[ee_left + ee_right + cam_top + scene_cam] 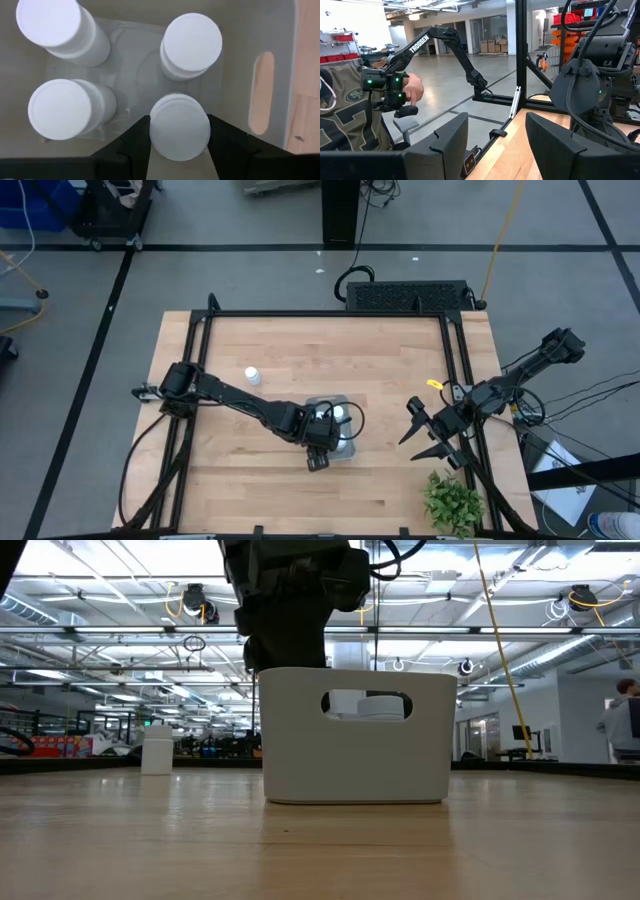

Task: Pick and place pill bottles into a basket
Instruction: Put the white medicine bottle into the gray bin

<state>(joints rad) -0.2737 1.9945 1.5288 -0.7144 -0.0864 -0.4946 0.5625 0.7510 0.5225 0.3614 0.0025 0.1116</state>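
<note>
Left gripper [179, 132] sits over the basket [345, 450] near table centre, fingers straddling one pill bottle [179, 131] from directly above. The fingers are close against the cap on either side; whether they are gripping or just letting go cannot be told from the wrist view. Three more bottles stand upright inside the basket: one [191, 42] next to the held one, two [62, 107] [50, 22] on the far side of the floor. All caps face the camera, so long axes are vertical, in line with the gripper's approach.

Last bottle [252, 376] stands alone on the table, at about 10 o'clock from the basket in the high view (upright, well clear of the tray). It lies close alongside the left arm, far nearer than the right.

Right gripper [428, 430] waits at the table's right edge, 3 o'clock from the basket, fingers apart, holding nothing.

Judgement: four in, one to go; left arm should take it.
</note>
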